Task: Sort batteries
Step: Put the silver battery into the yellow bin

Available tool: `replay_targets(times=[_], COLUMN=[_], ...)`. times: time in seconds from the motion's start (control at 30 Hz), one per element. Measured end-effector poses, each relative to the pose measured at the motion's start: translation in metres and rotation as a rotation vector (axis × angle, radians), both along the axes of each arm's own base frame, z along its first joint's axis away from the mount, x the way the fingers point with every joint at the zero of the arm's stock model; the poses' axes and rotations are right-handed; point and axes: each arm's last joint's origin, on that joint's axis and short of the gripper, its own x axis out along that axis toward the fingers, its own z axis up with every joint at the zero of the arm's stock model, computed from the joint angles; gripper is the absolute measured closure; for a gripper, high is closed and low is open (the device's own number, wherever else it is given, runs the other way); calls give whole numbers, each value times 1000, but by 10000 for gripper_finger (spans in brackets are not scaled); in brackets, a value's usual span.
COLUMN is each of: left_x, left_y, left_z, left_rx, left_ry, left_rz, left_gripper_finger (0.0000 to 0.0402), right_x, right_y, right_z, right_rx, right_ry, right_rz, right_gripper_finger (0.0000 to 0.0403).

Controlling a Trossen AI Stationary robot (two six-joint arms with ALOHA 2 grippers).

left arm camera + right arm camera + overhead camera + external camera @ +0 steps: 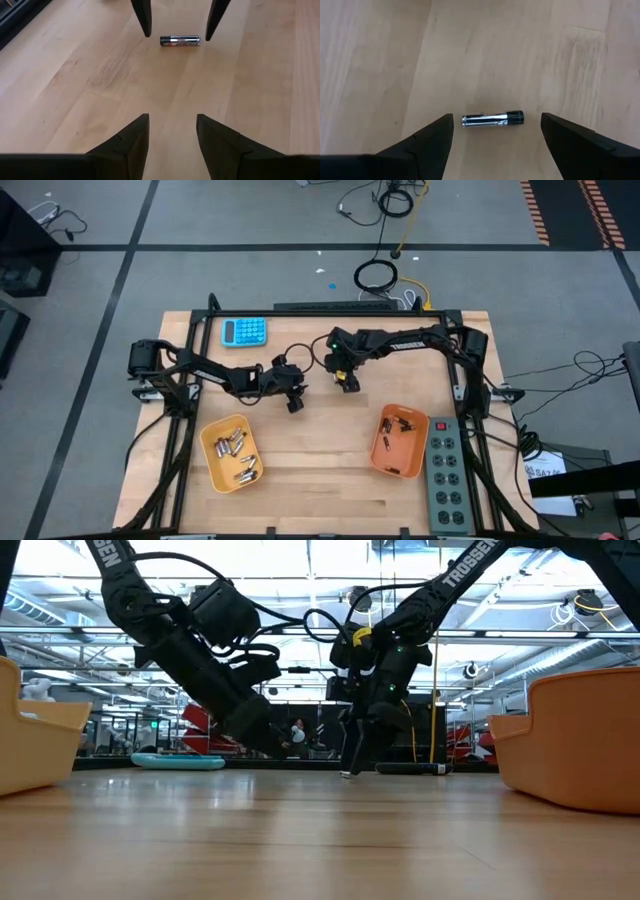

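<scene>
One small battery (492, 119), silvery with a dark end, lies on its side on the bare wood. My right gripper (496, 120) is open and points down over it, one finger beyond each end, without touching; the left wrist view shows the same battery (180, 41) between those fingers. In the high view the right gripper (347, 384) is at the table's middle. My left gripper (294, 404) hovers open just to its left, facing the battery, holding nothing (172, 120). Larger silvery batteries lie in the yellow tray (212, 463), smaller dark ones in the orange tray (383, 462).
A blue calculator (244, 331) lies near the far left corner. A grey power strip (447, 475) runs along the right edge beside the orange tray. Bare wood spreads between the two trays and toward the near edge. Both arms reach in from opposite sides, left and right.
</scene>
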Motion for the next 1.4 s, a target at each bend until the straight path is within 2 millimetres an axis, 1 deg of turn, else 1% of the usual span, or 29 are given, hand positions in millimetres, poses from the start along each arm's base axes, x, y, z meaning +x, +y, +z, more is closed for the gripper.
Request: replay_targets(times=[0.57,0.67,0.9,1.0,1.23,1.4], left_x=[0,0,0,0,0,0], left_y=[0,0,0,0,0,0], left_z=[0,0,0,0,0,0], left_rx=[0,0,0,0,2,1], left_ry=[-1,0,0,0,1,3], left_rz=[1,0,1,1,0,0], left_gripper_finger=[228,228,228,228,228,228], right_x=[-3,-1,2,2,9,9], right_y=[-4,-2,-2,-2,-3,-2], right_z=[-1,-10,-18,-18,-11,-11], right_rx=[27,40,43,44,53,51], right_ry=[9,26,29,29,26,27], right_rz=[-10,-11,-4,-3,-2,6], right_gripper_finger=[110,110,110,110,110,110])
